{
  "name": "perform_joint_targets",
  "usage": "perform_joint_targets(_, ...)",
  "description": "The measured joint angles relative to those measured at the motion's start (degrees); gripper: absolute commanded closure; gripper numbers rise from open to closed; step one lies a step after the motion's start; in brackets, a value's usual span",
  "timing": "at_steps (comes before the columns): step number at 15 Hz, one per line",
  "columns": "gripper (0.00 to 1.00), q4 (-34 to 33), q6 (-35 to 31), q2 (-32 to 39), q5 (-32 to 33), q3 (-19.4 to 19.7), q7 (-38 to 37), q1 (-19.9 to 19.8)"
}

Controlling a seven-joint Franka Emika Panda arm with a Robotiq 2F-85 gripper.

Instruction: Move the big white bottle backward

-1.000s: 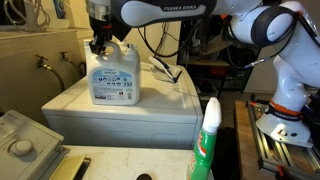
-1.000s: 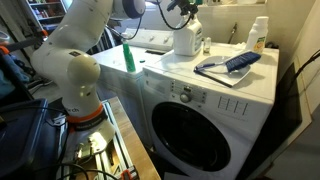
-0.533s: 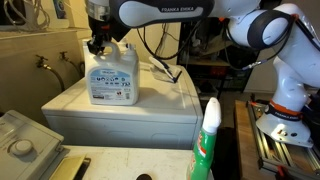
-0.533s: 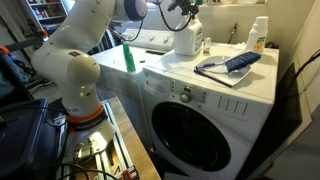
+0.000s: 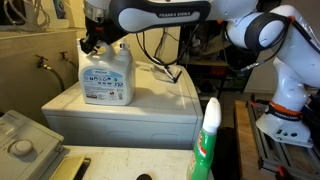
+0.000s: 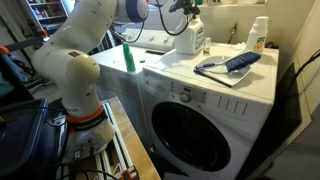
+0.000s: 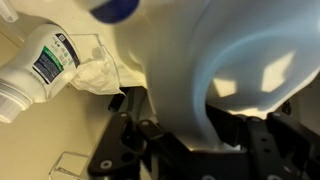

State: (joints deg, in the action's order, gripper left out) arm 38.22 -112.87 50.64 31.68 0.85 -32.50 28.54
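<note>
The big white bottle stands on the white washing machine top, its blue-and-white label facing an exterior camera. It also shows in the other exterior view. My gripper comes down from above and is shut on the bottle's top at the handle; it also shows in an exterior view. In the wrist view the bottle's white body fills the middle, and my gripper has a black finger on each side of it.
A green-and-white spray bottle stands in the foreground and shows again in an exterior view. A small slim bottle stands at the washer's far corner and also shows in the wrist view. A white dustpan with a blue brush lies on the top.
My gripper and the big white bottle have shifted together across the washer top, leftward in an exterior view, towards the back. The grip has stayed shut.
</note>
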Motion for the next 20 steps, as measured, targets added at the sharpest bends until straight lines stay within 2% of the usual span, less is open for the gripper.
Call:
perform_joint_targets(3,0.95,-0.2,-1.2,0.3,0.1,0.0,-0.6,0.0)
perform_joint_targets(4,0.69,-0.4,-1.3,0.4,0.1,0.0,-0.6,0.0)
perform_joint_targets(5,0.69,-0.5,-1.3,0.4,0.1,0.0,-0.6,0.0)
perform_joint_targets(8,0.50,-0.8,-1.1,0.5,0.1,0.0,-0.3,0.0)
perform_joint_targets(14,0.02,-3.2,1.0,-0.8,-0.1,-0.9,0.2,0.6)
perform_joint_targets(18,0.00,-4.4,4.5,-4.1,1.0,-0.3,0.1,1.8)
perform_joint_targets(20,0.00,-3.8,5.0,-6.5,1.8,-0.2,3.2,1.8)
